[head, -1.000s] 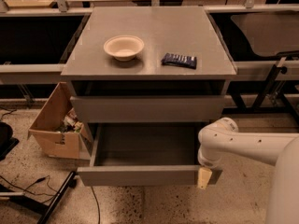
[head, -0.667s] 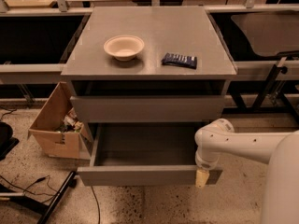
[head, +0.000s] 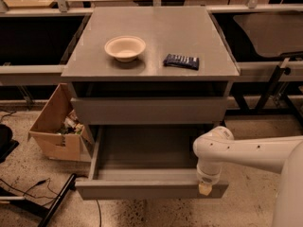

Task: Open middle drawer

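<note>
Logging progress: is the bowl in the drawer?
No, the bowl sits atop the cabinet; the gripper is at the front of the middle drawer.

The gripper (head: 205, 188) sits at the front right corner of the pulled-out wide grey middle drawer (head: 142, 190). It is partly hidden under the white robot arm (head: 255, 152), which runs off the right edge.

middle drawer (head: 137, 190) open, pulled well out of the grey cabinet; wide, shallow, grey; plain flat front; grey box interior in view from above; sits level and square to the cabinet, front panel nearest the camera; gripper (head: 205, 188) points down at the right end of the front panel, at its top edge
</note>
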Motion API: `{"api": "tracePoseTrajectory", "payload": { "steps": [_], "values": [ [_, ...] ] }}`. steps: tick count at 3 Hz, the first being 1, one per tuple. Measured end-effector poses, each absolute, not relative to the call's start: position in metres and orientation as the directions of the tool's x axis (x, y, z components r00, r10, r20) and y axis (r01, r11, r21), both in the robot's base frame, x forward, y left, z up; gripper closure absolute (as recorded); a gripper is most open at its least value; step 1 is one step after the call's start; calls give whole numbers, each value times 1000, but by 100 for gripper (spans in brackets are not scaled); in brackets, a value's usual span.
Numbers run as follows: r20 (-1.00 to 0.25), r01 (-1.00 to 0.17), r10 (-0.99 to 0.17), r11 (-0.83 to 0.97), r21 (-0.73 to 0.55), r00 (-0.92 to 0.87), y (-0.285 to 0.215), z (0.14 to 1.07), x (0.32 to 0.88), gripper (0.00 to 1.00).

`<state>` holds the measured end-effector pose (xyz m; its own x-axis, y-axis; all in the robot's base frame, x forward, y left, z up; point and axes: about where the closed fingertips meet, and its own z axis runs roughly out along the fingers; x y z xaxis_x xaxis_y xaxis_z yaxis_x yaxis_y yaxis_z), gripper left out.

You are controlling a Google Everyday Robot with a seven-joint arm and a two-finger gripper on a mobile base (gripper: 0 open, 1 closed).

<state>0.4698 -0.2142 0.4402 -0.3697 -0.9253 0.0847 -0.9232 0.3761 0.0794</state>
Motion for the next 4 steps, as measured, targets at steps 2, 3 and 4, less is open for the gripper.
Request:
{"api": "tracePoseTrajectory", "payload": {
  "steps": [2,3,4],
  "values": [
    [131,-906,-911,406,117,-391,-222,451,432,100],
    [136,-904,-909,409,121,-393,-223,450,429,100],
    [157,-892,-898,432,137,-411,-228,454,408,100]
  ]
}}
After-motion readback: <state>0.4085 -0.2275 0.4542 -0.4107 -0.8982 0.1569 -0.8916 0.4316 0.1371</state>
